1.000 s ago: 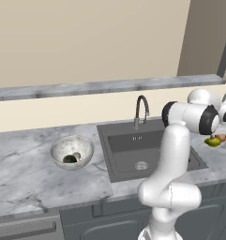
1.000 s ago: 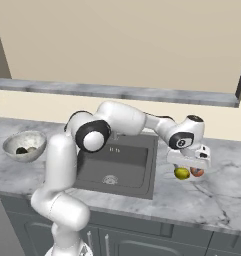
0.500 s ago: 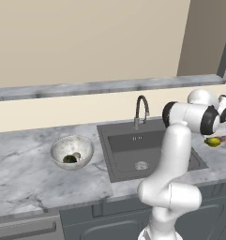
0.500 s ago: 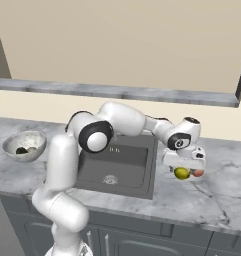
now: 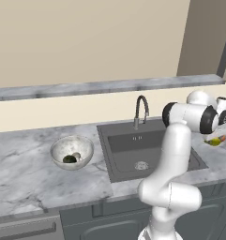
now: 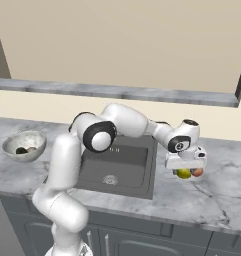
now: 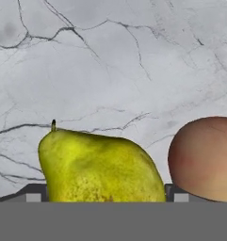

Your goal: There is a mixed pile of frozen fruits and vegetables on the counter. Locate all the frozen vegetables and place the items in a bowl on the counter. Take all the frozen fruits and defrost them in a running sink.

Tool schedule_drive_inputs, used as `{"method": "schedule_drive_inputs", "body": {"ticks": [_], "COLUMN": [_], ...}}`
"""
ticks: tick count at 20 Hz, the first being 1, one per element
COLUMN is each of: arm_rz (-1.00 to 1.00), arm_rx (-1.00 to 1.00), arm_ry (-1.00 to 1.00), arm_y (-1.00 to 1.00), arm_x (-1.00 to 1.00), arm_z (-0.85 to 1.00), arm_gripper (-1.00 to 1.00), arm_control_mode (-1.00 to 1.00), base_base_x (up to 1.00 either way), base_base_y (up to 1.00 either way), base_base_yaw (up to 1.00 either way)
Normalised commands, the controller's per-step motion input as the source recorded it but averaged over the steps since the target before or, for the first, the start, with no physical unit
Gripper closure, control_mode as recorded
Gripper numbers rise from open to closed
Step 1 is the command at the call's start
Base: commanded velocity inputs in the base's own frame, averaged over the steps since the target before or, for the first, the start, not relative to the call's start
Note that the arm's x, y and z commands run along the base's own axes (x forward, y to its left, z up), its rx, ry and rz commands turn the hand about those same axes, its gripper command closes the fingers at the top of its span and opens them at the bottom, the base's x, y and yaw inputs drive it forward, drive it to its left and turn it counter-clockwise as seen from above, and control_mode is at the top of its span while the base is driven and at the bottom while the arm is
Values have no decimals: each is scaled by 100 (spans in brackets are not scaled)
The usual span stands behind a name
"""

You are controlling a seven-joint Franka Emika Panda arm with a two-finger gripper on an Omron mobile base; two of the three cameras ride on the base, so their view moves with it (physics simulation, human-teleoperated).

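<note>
While the pincer (image 6: 186,170) sits low over the surface (image 6: 217,200) right of the sink (image 6: 117,167), its fingers (image 7: 36,194) straddle the yellow-green fruit (image 7: 98,167); can't tell if they're gripping it. Reddish fruit (image 7: 204,157) lies just beside it. Both vegetables (image 5: 71,158) are in the bowl (image 5: 71,151), left of the sink.

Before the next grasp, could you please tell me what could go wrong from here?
1. The reddish fruit sits right beside the yellow-green fruit, so the closing hand may knock it and send it rolling.
2. The yellow-green fruit looks rounded and may slip on the way to the sink.
</note>
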Motion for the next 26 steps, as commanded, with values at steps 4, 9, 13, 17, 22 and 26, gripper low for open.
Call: {"method": "schedule_drive_inputs", "body": {"ticks": [4,9,13,17,22,26], "arm_rz": [16,4,5,7,11,18], "arm_rx": [1,0,4,8,4,0], "arm_ry": [11,10,-1,-7,-9,0], "arm_y": [27,25,34,36,46,68], "arm_x": [2,0,-13,-13,-21,-11], "arm_z": [-38,-11,34,56,44,32], "arm_gripper": [100,100,100,100,100,100], "arm_control_mode": [-100,-100,-100,-100,-100,-100], "base_base_x": [0,0,0,0,0,0], "base_base_y": [0,0,0,0,0,0], "base_base_yaw": [0,0,0,0,0,0]}}
